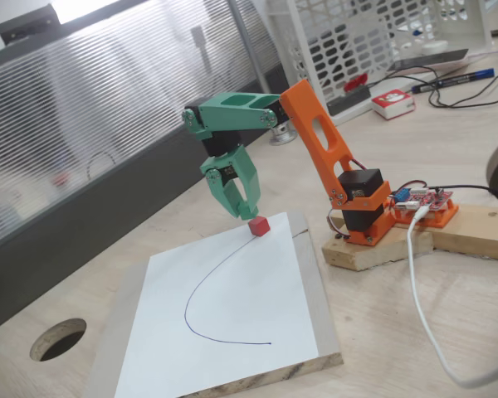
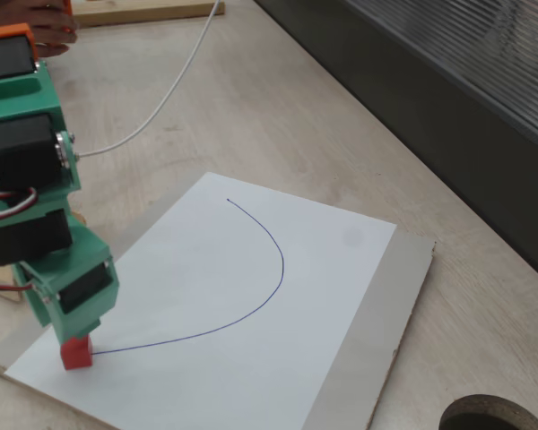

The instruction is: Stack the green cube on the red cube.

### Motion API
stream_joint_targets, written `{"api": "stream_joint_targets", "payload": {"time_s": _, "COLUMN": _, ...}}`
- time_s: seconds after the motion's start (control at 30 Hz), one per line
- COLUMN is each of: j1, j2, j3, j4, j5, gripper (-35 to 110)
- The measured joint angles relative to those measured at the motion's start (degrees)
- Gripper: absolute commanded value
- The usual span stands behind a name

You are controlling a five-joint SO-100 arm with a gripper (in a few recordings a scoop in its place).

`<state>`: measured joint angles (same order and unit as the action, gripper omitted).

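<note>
Light wood table [image 1: 481,315] with a round hole [image 1: 58,338] cut in it. A board [image 1: 325,307] lies flat on it, topped by white paper [image 1: 224,323] with a curved pen line; the red cube [image 1: 258,226] sits at the paper's edge.

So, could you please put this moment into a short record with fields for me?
gripper: green, pointing down right above the red cube; also seen from above
jaw state: mostly closed
red cube: on the white paper, at one end of the drawn blue curve
green cube: none identifiable
paper support: wooden board
background: white basket, red-and-white box
</note>
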<state>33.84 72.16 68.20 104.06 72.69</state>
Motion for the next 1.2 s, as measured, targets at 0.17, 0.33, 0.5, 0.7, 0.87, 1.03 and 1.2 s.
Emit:
{"api": "stream_joint_targets", "payload": {"time_s": 0.17, "j1": -0.2, "j2": 0.0, "j3": 0.0, "j4": 0.0, "j5": 0.0, "gripper": 14}}
{"api": "stream_joint_targets", "payload": {"time_s": 0.33, "j1": -0.1, "j2": 0.0, "j3": 0.0, "j4": 0.0, "j5": 0.0, "gripper": 14}}
{"api": "stream_joint_targets", "payload": {"time_s": 0.5, "j1": 0.0, "j2": 0.0, "j3": 0.0, "j4": 0.0, "j5": 0.0, "gripper": 14}}
{"api": "stream_joint_targets", "payload": {"time_s": 0.7, "j1": 0.0, "j2": 0.0, "j3": 0.0, "j4": 0.0, "j5": 0.0, "gripper": 14}}
{"api": "stream_joint_targets", "payload": {"time_s": 0.87, "j1": 1.2, "j2": 0.0, "j3": 0.0, "j4": 0.0, "j5": 0.0, "gripper": 14}}
{"api": "stream_joint_targets", "payload": {"time_s": 1.03, "j1": 3.4, "j2": 0.0, "j3": 0.0, "j4": 0.0, "j5": 0.0, "gripper": 14}}
{"api": "stream_joint_targets", "payload": {"time_s": 1.2, "j1": 4.0, "j2": 0.1, "j3": 0.0, "j4": 0.0, "j5": 0.0, "gripper": 14}}
